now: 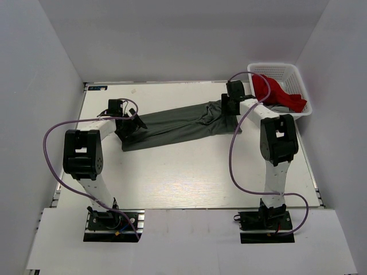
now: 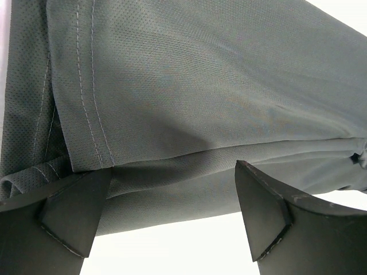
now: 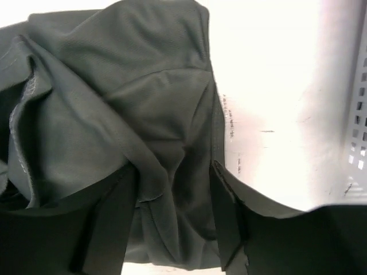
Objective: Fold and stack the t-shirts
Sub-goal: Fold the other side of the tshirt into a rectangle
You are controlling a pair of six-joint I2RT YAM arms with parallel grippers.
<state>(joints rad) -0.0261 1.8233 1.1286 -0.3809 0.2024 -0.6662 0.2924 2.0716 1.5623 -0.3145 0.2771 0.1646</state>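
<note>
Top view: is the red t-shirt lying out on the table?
No, the red t-shirt lies bunched in the white basket, not spread on the tabletop.

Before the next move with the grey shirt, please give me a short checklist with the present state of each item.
1. Grip of the right fingers on the grey t-shirt: not ok, they stand apart over the cloth.
2. Grip of the left fingers: not ok, they stand apart at the hem.
3. Shirt spread flat: not ok, it is a wrinkled band.
4. The red t-shirt is out of the way: ok, in the basket.
5. Layers caught by the right fingers: cannot tell.
</note>
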